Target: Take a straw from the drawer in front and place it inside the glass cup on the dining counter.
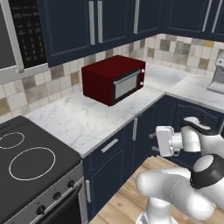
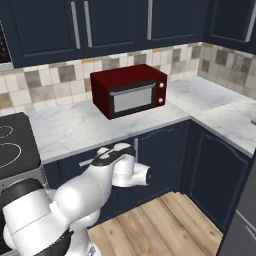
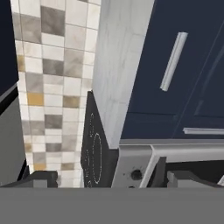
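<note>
A corner kitchen with navy cabinets, a tiled backsplash and a white marble tabletop (image 1: 83, 122) wraps around the robot, with a wooden floor (image 2: 150, 225) below. A red microwave (image 1: 114, 78) sits closed on the marble, and a black stove (image 1: 30, 168) stands at the left end.

The task looks barely begun. The drawer (image 1: 107, 151), the shallow navy front with a small silver bar handle (image 1: 109, 145) just under the marble beside the stove, is fully shut. The straw must lie inside it, so it is hidden, and nothing can be said of what else the drawer holds. The glass cup and the dining counter are somewhere away from this corner.

The arm is folded low in front of the cabinets, with the hand held level at about drawer height and turned toward the drawer. The claw (image 3: 105, 177) stands wide, its tips well apart and holding nothing. From the hand view, rolled sideways, the handle (image 3: 173, 61) lies ahead, not yet touched.

Everything is left to do: reach the handle, pull the drawer out, pick up the straw, drive to the dining counter and drop the straw in the cup.
</note>
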